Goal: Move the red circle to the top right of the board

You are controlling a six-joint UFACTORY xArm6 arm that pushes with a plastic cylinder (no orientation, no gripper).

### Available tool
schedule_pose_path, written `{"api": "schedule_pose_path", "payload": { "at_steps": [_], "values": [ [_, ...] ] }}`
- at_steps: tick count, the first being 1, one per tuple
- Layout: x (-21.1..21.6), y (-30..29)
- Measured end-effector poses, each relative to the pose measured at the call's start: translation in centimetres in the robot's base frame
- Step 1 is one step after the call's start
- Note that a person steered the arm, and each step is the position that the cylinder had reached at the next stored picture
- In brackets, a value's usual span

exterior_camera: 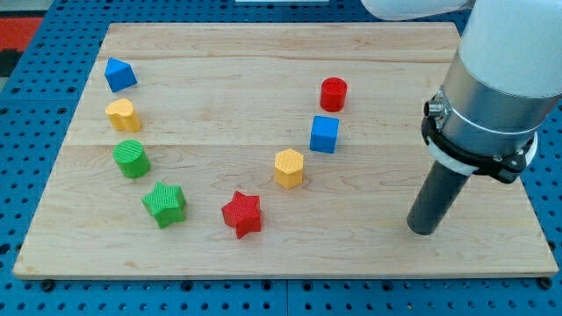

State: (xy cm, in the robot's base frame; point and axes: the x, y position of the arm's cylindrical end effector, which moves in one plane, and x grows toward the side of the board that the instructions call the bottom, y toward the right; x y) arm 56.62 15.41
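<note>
the board (pixel 263 53) filled the view, pale wood on a blue pegboard, and the arm (pixel 492 96) loomed big over its right side. no jaws on this rig to open or close, just a dark rod holding nothing, and my tip (pixel 424 231) sat on the wood well to the lower right of the red circle (pixel 333 94), touching no block at all.

the red circle stood upright in the board's upper right-of-middle area, clear space around it, and the top right corner lay up and to its right. so this looked like the approach step, the push not yet begun. as i read it, the next move called for swinging my tip round to the circle's lower left side, skirting the blue cube (pixel 324 133) just below the circle, then shoving up and right.

count, all taken from the red circle: eight blocks. two red, the circle and a red star (pixel 242 214) far below-left. two blue, the cube and a blue triangle (pixel 119 75) far left. two yellow, a yellow hexagon (pixel 289 168) below-left and a yellow heart (pixel 123 115) far left. two green, a green circle (pixel 132 159) and a green star (pixel 165 204), both far lower left.
</note>
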Motion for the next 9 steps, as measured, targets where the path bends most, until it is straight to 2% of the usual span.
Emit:
{"api": "schedule_pose_path", "payload": {
  "at_steps": [7,8,9],
  "values": [
    [-0.8,-1.7],
    [-1.4,-5.2],
    [-7.2,-4.1]
  ]
}}
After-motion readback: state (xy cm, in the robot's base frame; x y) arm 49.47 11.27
